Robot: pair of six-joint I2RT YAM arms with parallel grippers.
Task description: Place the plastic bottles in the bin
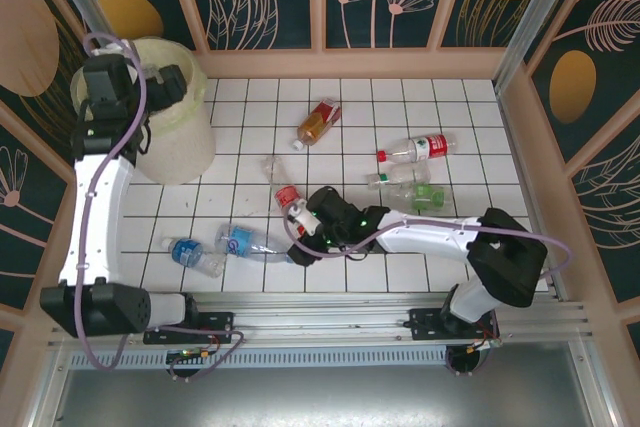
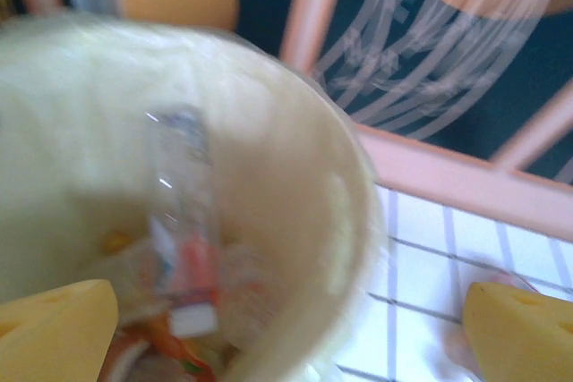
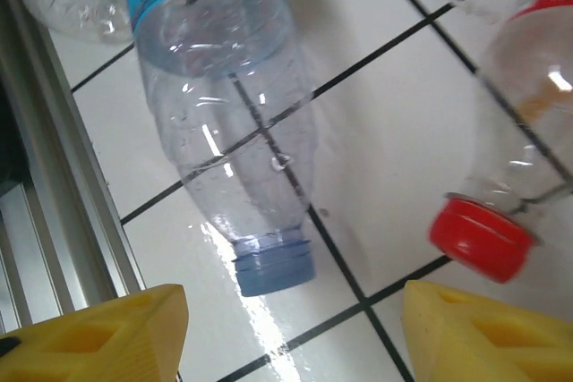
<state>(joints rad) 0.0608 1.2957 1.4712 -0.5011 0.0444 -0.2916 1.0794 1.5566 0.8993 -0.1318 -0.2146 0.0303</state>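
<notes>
The clear blue-label bottle (image 3: 224, 114) lies capped on the white tiles (image 3: 403, 114), upper left of the right wrist view, neck pointing down toward the right gripper (image 3: 286, 319), whose jaws stand apart with nothing between them. It looks empty: light, thin-walled, slick, apt to roll or buckle, so the stiff neck seems the best hold. A red-capped bottle (image 3: 506, 167) lies at right. The left gripper (image 2: 291, 328) hangs spread above the bin (image 2: 358, 194).
</notes>
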